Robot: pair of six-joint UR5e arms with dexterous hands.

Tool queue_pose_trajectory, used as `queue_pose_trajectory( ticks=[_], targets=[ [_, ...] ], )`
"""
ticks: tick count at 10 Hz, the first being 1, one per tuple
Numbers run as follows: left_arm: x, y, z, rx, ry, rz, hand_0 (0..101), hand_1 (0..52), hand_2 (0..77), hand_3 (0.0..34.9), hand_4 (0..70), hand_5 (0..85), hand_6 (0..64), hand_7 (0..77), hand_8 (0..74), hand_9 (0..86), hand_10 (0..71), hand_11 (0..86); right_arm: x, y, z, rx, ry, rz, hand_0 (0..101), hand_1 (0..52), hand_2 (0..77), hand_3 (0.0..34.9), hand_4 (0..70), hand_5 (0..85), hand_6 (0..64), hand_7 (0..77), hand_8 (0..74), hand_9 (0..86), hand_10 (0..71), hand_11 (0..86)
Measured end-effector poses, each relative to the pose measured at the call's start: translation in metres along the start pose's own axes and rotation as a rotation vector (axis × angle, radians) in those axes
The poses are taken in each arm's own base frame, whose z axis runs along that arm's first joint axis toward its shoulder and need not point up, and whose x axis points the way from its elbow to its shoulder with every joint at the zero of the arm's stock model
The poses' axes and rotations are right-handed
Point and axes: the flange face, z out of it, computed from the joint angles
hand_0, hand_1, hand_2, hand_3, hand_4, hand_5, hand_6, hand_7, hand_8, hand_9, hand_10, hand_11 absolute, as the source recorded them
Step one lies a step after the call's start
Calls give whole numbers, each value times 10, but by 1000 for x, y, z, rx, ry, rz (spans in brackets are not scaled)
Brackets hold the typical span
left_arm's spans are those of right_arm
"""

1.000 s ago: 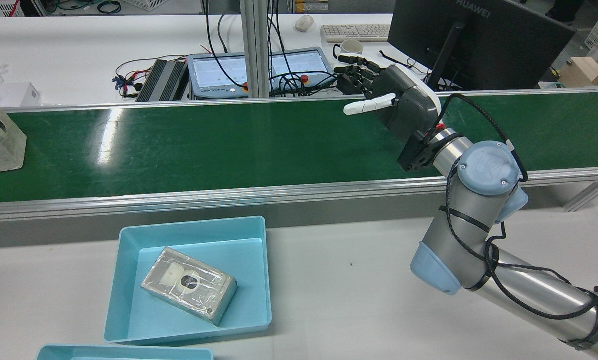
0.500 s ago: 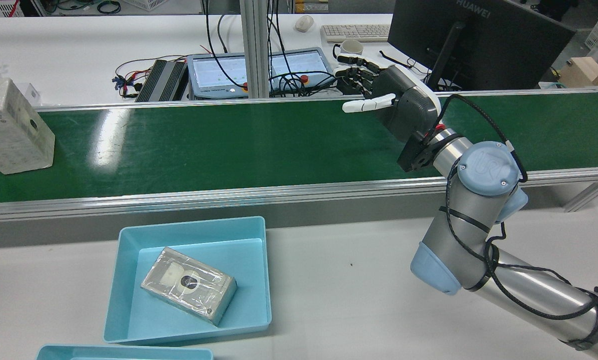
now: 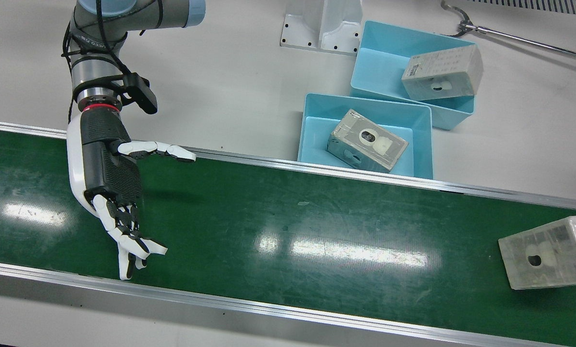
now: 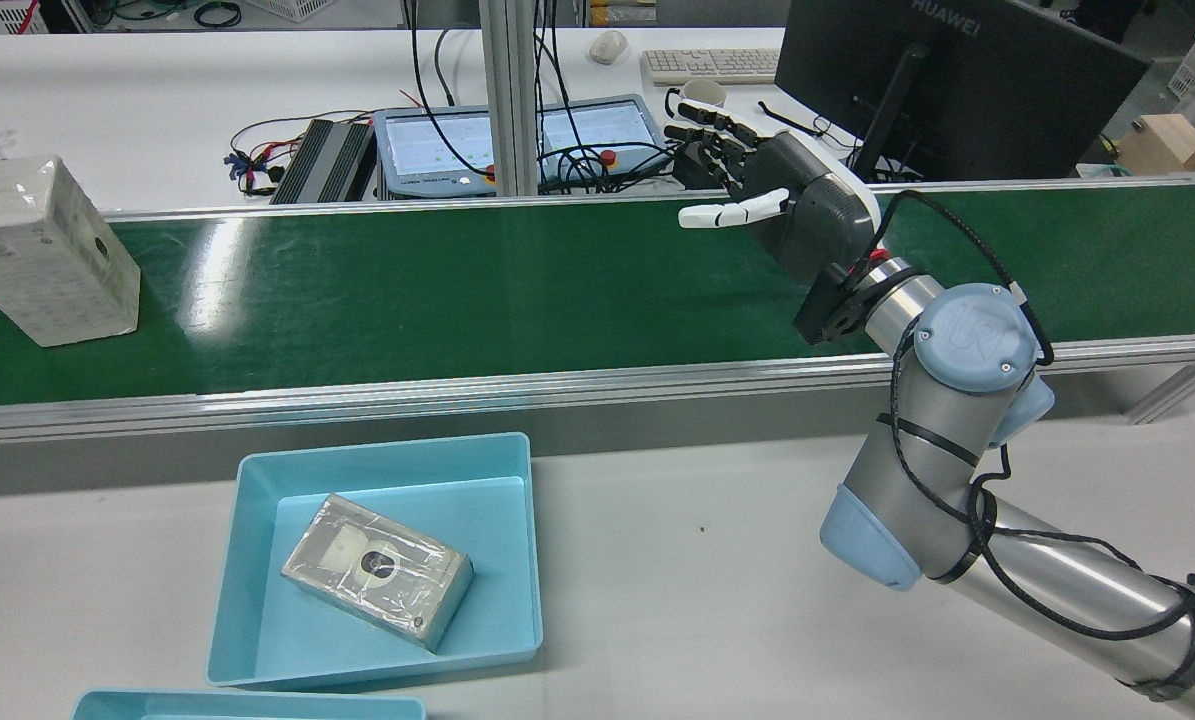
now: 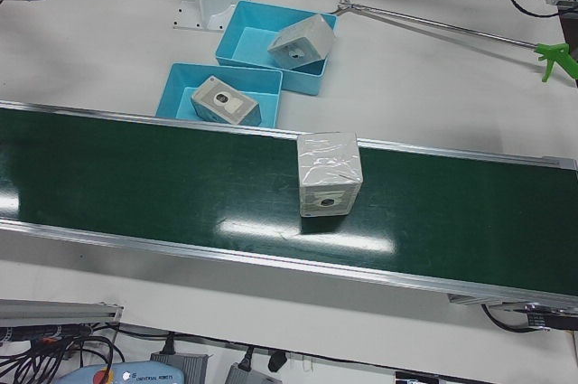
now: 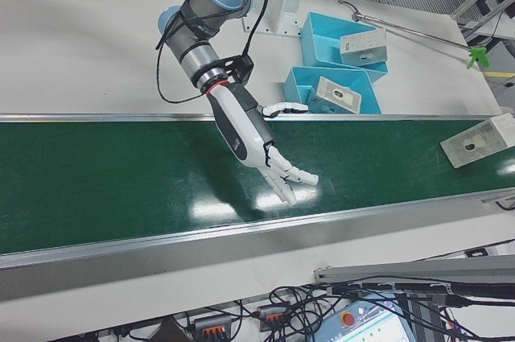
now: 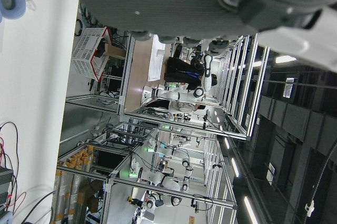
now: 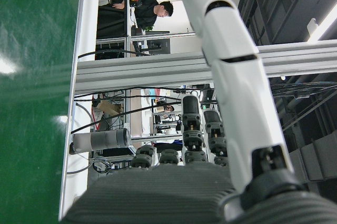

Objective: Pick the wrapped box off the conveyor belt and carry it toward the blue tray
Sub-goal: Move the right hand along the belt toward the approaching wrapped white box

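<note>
A wrapped white box [image 4: 47,250] stands on the green belt [image 4: 507,290] at its far left in the rear view. It also shows as the wrapped box [image 3: 548,258] in the front view, the wrapped box [image 5: 330,174] in the left-front view and the wrapped box [image 6: 481,141] in the right-front view. My right hand [image 4: 787,200] hovers over the belt far from it, open, fingers spread and holding nothing; the same right hand [image 3: 112,183] shows from the front. The blue tray [image 4: 382,445] lies on the table before the belt with another wrapped box [image 4: 377,570] in it. My left hand [image 7: 210,2] shows only as a palm edge.
A second blue tray [image 3: 379,48] behind the first holds one more box [image 3: 442,72]. A long reacher tool [image 5: 551,54] lies on the table. Beyond the belt are a monitor [image 4: 957,80], a tablet [image 4: 517,140] and cables.
The wrapped box has ridden the belt into the rear view from the left edge, moving toward my right hand. The right hand has barely shifted.
</note>
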Motion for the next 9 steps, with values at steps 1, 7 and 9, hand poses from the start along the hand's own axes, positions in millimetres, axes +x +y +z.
queue_pose_trajectory(
  ticks=[1, 7, 9],
  targets=[
    [0, 0, 0, 0, 0, 0, 0, 0, 5, 0, 0, 5, 5, 5, 5, 5, 0, 5, 2, -1, 2, -1, 1, 1, 550, 240, 169, 0, 98, 153, 98, 207, 5, 27, 44, 76],
    [0, 0, 0, 0, 0, 0, 0, 0, 11, 0, 0, 11, 5, 5, 5, 5, 5, 5, 22, 9, 42, -11, 64, 40, 557, 213, 164, 0, 169, 202, 153, 316, 60, 104, 49, 104],
    [0, 0, 0, 0, 0, 0, 0, 0, 11, 0, 0, 11, 5, 5, 5, 5, 5, 5, 23, 7, 45, -7, 68, 41, 487, 136, 87, 0, 164, 196, 153, 316, 60, 98, 11, 33]
  ],
)
